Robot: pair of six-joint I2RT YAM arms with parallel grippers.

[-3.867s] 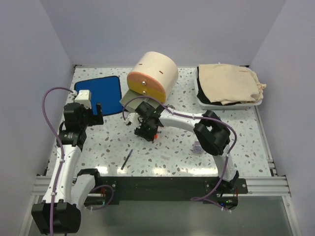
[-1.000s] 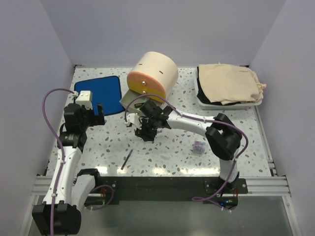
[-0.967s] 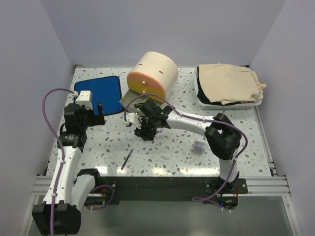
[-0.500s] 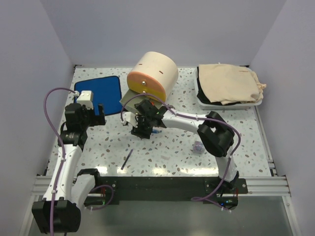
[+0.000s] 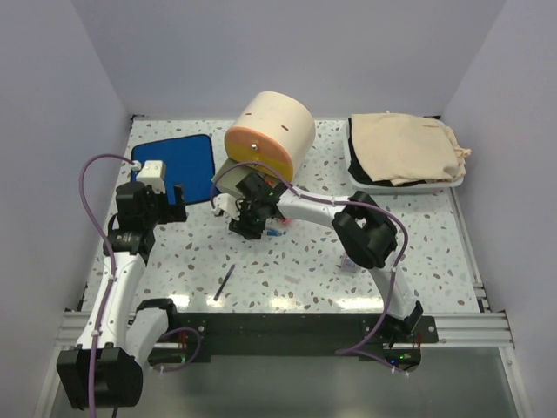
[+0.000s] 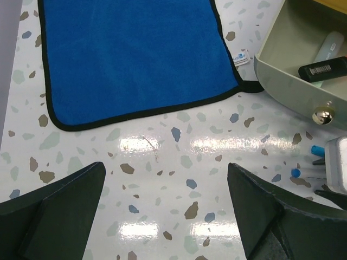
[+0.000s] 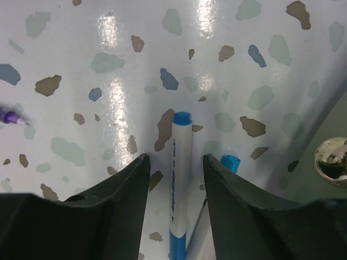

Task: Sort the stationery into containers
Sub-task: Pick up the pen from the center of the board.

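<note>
My right gripper (image 7: 175, 158) is open low over the table, its jaws on either side of a white pen with a blue cap (image 7: 180, 162), with a gap on each side. A second blue-tipped pen (image 7: 230, 161) lies just to the right, beside the grey drawer's knob (image 7: 332, 158). The top view places this gripper (image 5: 246, 228) in front of the pulled-out grey drawer (image 5: 228, 174) of the beige cabinet (image 5: 271, 131). A black-capped marker (image 6: 322, 67) lies in that drawer (image 6: 282, 65). My left gripper (image 6: 165, 216) hangs open over bare table. A thin black pen (image 5: 224, 283) and a tiny purple-grey box (image 5: 350, 260) lie nearer the front.
A blue cloth (image 5: 178, 165) lies at the back left, just beyond the left gripper (image 5: 165, 205). A white tray with a beige bag (image 5: 405, 152) fills the back right corner. A purple tip (image 7: 11, 116) shows at the left edge of the right wrist view.
The right gripper has moved left and a little back, closer to the grey drawer's front. The left arm has stayed put.
</note>
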